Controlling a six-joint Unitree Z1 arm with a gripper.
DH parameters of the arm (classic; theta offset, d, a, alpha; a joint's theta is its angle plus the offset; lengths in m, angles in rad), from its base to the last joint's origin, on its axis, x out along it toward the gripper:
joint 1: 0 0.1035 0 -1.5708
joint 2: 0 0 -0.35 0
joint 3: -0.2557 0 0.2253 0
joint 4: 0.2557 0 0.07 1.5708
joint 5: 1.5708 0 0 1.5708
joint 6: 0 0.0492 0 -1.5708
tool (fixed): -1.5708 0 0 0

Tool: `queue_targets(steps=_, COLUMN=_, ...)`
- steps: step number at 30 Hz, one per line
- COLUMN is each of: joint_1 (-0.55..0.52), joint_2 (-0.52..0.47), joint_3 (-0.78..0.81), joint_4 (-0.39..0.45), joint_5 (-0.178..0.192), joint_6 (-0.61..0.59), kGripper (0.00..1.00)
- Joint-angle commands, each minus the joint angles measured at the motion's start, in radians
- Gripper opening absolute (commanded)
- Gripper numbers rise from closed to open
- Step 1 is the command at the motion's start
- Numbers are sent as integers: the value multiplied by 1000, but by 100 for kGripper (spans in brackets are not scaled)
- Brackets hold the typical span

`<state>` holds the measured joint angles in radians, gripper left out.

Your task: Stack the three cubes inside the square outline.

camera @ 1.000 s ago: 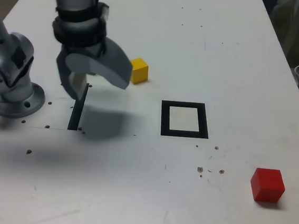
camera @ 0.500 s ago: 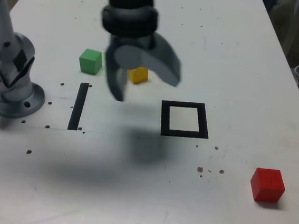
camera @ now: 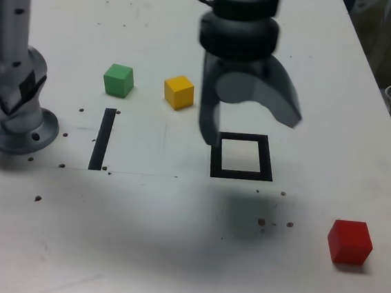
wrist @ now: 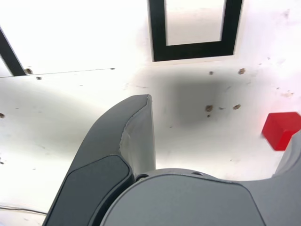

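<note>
The arm (camera: 11,46) rises from its base at the exterior view's left and reaches across, wrist pointing down. Its gripper (camera: 249,127) hangs above the table with jaws spread wide, nothing between them, one finger (wrist: 127,141) looming in the wrist view

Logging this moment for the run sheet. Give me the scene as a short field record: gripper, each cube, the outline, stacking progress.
gripper: open, empty, above the table to the near side of the outline
green cube: on the table, at the exterior view's left, alone
yellow cube: on the table beside green, not touching
red cube: on the table, near right in the exterior view
outline: holds no cube
stacked: none yet
</note>
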<state>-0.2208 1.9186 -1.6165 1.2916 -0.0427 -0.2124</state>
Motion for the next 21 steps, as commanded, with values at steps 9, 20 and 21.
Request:
queue_targets(steps=9, joint_1=-47, joint_2=163, joint_3=-244, joint_4=38, joint_5=-12, joint_6=-43, kGripper=100)
queue_targets(steps=20, joint_1=-113, joint_2=312, joint_3=-444, joint_4=76, joint_5=6, joint_6=-70, kGripper=99)
queue_targets(steps=21, joint_1=-119, joint_2=323, joint_3=-455, joint_4=77, joint_5=9, joint_6=-74, kGripper=99)
